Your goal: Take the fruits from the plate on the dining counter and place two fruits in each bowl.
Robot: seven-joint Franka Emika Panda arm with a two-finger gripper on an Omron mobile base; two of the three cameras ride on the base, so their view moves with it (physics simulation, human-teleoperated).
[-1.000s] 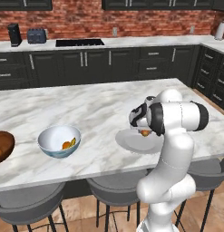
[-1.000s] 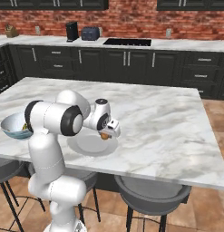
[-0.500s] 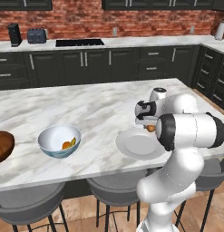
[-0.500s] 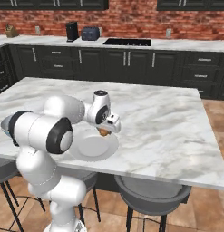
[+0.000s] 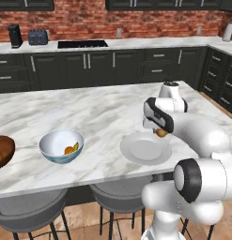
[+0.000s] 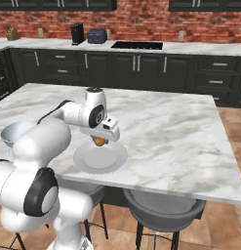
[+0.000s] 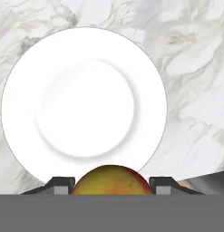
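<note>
My gripper (image 5: 161,132) is shut on a round orange-yellow fruit (image 5: 161,133) and holds it just above the far right rim of the flat white plate (image 5: 144,150) on the marble dining counter (image 5: 98,112). The plate is bare. From the right base the fruit (image 6: 99,141) hangs under the gripper (image 6: 100,140) over the plate (image 6: 110,159). In the hand view the fruit (image 7: 111,180) sits between the fingertips (image 7: 61,185), with the plate (image 7: 84,104) below. The white-blue bowl (image 5: 50,143) holds two fruits (image 5: 71,149). The wooden bowl (image 5: 5,149) at the left edge shows some orange inside.
Grey stools (image 5: 30,211) stand under the counter's near edge. The white-blue bowl (image 6: 12,132) lies partly behind my arm in the right base view. Dark cabinets and a brick wall run along the back. Bare marble (image 6: 161,122) stretches behind and to the right of the plate.
The arm's elbow has swung round and the hand has turned. The fruit stays in the grip and has shifted a little over the plate's far edge.
</note>
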